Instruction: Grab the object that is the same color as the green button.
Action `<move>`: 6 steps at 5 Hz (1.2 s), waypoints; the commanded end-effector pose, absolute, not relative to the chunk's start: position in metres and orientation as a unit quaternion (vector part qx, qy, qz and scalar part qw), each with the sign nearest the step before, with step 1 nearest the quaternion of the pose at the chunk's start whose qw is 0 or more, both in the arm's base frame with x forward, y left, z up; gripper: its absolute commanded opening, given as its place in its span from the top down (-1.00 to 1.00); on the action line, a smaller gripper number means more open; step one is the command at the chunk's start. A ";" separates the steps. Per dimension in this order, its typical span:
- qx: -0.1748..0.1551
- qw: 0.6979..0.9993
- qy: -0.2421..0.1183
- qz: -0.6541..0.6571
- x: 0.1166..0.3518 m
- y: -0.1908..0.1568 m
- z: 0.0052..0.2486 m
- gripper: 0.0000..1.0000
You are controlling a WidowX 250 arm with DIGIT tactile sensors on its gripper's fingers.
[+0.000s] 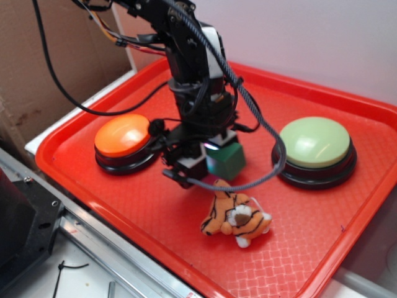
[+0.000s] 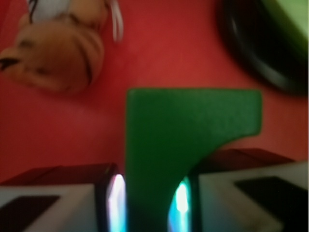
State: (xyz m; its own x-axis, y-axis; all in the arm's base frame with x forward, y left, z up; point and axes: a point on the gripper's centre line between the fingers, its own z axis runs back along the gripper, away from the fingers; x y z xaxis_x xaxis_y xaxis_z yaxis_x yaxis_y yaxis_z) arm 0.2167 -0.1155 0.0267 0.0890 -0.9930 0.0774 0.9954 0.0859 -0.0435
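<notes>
My gripper [image 1: 208,160] is shut on the small dark green block [image 1: 226,159] near the middle of the red tray [image 1: 93,186]. In the wrist view the block [image 2: 183,130] fills the centre, its narrow part pinched between both fingers [image 2: 108,203], its curved notch at the lower right. I cannot tell whether it rests on the tray or is held just above it. The pale green dome button [image 1: 314,141] on its black base stands to the right; its base shows at the wrist view's top right [image 2: 260,53].
An orange dome button [image 1: 123,135] stands left of the gripper. An orange striped plush tiger [image 1: 237,218] lies in front of the block, and shows at the wrist view's top left [image 2: 53,53]. A grey cable loops between block and green button.
</notes>
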 end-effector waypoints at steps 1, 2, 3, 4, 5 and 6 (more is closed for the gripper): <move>0.000 0.876 0.006 -0.482 0.219 -0.122 0.100 1.00; 0.012 0.929 0.007 -0.369 0.225 -0.118 0.130 1.00; -0.007 0.968 -0.007 -0.250 0.238 -0.114 0.152 1.00; -0.016 0.992 -0.007 -0.127 0.251 -0.107 0.173 1.00; -0.033 0.999 -0.007 -0.002 0.257 -0.097 0.177 1.00; -0.022 0.999 0.002 0.045 0.263 -0.096 0.172 1.00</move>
